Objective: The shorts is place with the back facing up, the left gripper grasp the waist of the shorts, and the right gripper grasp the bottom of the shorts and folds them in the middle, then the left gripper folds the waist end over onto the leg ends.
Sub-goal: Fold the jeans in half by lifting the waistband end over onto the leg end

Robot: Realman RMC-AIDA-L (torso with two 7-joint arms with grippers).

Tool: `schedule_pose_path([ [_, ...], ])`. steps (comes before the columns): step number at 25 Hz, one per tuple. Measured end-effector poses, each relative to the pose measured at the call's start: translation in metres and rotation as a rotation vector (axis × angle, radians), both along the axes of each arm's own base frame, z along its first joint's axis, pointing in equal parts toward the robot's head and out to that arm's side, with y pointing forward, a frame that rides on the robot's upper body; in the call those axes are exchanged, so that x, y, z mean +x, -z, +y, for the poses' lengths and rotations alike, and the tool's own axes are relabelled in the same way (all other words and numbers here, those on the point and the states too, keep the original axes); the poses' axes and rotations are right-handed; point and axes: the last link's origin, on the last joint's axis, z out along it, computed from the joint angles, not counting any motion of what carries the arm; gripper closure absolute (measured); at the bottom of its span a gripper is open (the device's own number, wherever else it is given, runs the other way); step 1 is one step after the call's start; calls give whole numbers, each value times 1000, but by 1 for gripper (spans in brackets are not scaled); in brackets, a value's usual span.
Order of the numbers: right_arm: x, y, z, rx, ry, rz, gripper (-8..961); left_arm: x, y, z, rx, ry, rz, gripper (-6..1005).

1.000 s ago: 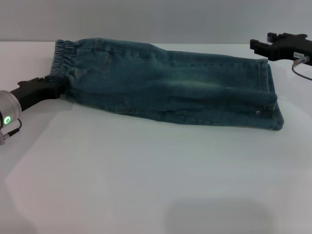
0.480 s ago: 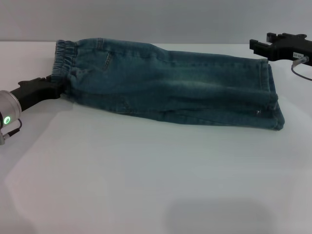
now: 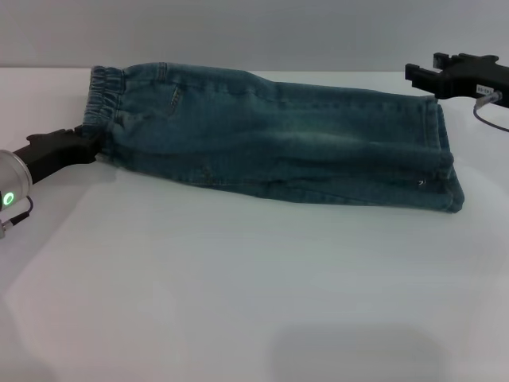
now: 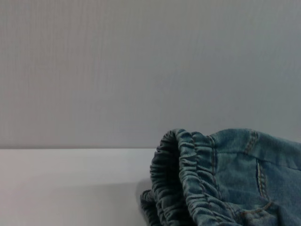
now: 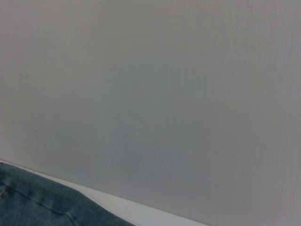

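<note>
Head view: the shorts (image 3: 270, 139) are laid folded lengthwise on a white table (image 3: 238, 302), grey wall behind. The waist (image 3: 99, 99) is met by the left gripper (image 3: 79, 146); its grip cannot be told. The right gripper (image 3: 421, 77) is seen released, off the cloth.

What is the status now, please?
Left gripper at the waist, near side. Right gripper off the leg ends. Shorts folded lengthwise. No obstruction.

Left gripper (image 3: 79, 143) black, silver wrist, green light.

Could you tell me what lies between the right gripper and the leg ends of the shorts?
Almost nothing: in the head view the right gripper sits just beyond the leg ends of the shorts, with only a sliver of bare white table between.
</note>
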Motion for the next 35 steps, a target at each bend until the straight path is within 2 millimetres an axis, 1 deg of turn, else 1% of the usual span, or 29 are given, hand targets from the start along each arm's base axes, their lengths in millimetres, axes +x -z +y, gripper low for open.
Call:
schedule_pose_path([
  [4,0,1,0,-1,1,2,395,0,0,0,0,-1,0,726],
  [15,0,1,0,-2,1,4,396,-2,0,-1,0,-3,1,800],
  [25,-1,1,-1,-5,-2,6,395,1,1,-3,-7,11,-15,891],
  [27,0,1,-1,-5,-1,6,396,1,1,-3,-7,11,-15,893],
  [30,0,2,-1,-6,0,7,396,6,-1,-4,-15,47,-45,895],
  [32,0,2,-2,-6,0,7,396,6,-1,-4,-15,47,-45,896],
  [34,0,3,-2,-6,1,7,396,19,-1,-5,-33,112,-95,898],
  [35,0,4,-2,-6,1,8,396,22,-1,-4,-34,125,-105,898],
])
